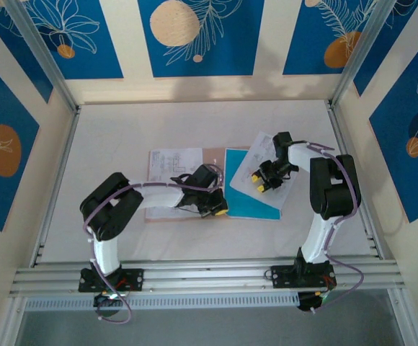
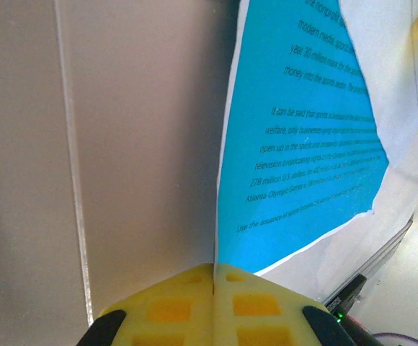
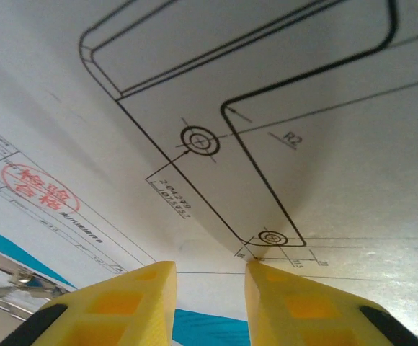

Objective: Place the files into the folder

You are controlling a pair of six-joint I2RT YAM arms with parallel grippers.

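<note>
- Folder point(image 1: 213, 157) flat at table centre; printed sheet point(image 1: 174, 164) lies over its 10 o'clock part.
- Left gripper point(image 2: 214, 280) at folder's 6 o'clock edge, fingers pressed together right at teal sheet point(image 2: 295, 144) edge. Cannot tell if anything thin is caught.
- Risk: pull from here and you may drag folder or crease teal sheet.
- Teal sheet lies at folder's 3 o'clock.
- Right gripper point(image 3: 209, 272) over engineering drawing point(image 3: 281, 108), at teal sheet's 1 o'clock. Fingers spread, paper bowed.
- Risk: bite too shallow and drawing slips; too deep and you take teal sheet too.
</note>
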